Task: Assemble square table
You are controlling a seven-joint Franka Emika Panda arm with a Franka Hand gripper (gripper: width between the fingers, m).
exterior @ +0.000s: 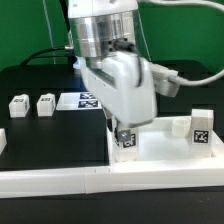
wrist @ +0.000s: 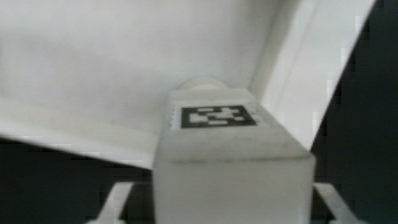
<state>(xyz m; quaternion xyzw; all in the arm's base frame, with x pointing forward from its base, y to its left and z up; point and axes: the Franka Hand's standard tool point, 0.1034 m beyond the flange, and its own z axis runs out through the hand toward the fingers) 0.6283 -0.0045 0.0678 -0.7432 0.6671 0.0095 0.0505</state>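
My gripper (exterior: 126, 132) is shut on a white leg block (exterior: 127, 139) with a tag on its end. It holds the block upright over the near-left corner of the white square tabletop (exterior: 165, 150). In the wrist view the leg block (wrist: 228, 160) fills the middle between my two fingers (wrist: 121, 200), its tag toward the camera. Behind it are the tabletop's floor (wrist: 107, 70) and raised rim. Two more leg blocks (exterior: 17, 103) (exterior: 45, 103) lie at the exterior view's left. Another tagged leg block (exterior: 202, 125) stands at the tabletop's right end.
The marker board (exterior: 85, 99) lies on the black table behind my arm. The long white barrier wall (exterior: 60, 181) runs along the front edge. A small white cylinder (exterior: 178, 126) sits beside the right leg block.
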